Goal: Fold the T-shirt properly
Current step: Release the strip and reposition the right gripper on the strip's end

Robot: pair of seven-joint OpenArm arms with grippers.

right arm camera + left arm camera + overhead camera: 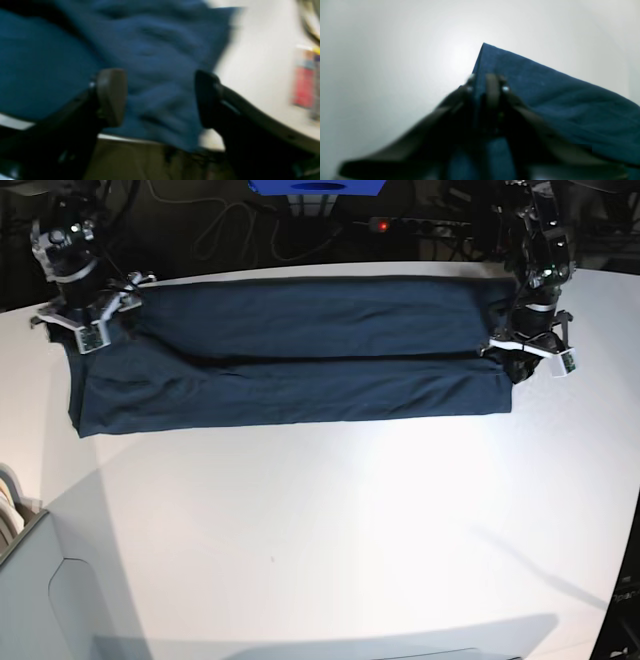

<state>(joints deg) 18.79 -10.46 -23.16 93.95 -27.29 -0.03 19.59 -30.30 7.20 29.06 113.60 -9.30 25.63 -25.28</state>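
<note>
**Navy T-shirt lay folded lengthwise between two grippers**

Across the far half of the white table (330,530), the plain dark navy-blue short-sleeved cotton T-shirt (290,365) lay as a long flat band, its long axis running from the base view's left to its right. A lengthwise crease ran along the middle of the band, and its near edge was fairly straight. Which end held the collar could not be told from any view.

The base view alone showed the whole garment and both arms, one at each short end. The right gripper (88,315) stood at the left end in that view, the left gripper (530,355) at the right end; from there neither gripper's opening could be read.

The wrist views gave what the base view lacked. The right wrist camera, blurred, showed the right gripper (160,97) with its two dark fingers (111,96) set wide apart, rumpled blue cloth lying behind the gap and nothing caught between them. The left wrist camera showed the left gripper (486,86) with its jaws only a little apart, straddling the edge of a pointed corner of the T-shirt (545,100) that reached out over the white table (382,62). Whether that cloth was truly pinched or merely lay between the tips could not be told.
</note>
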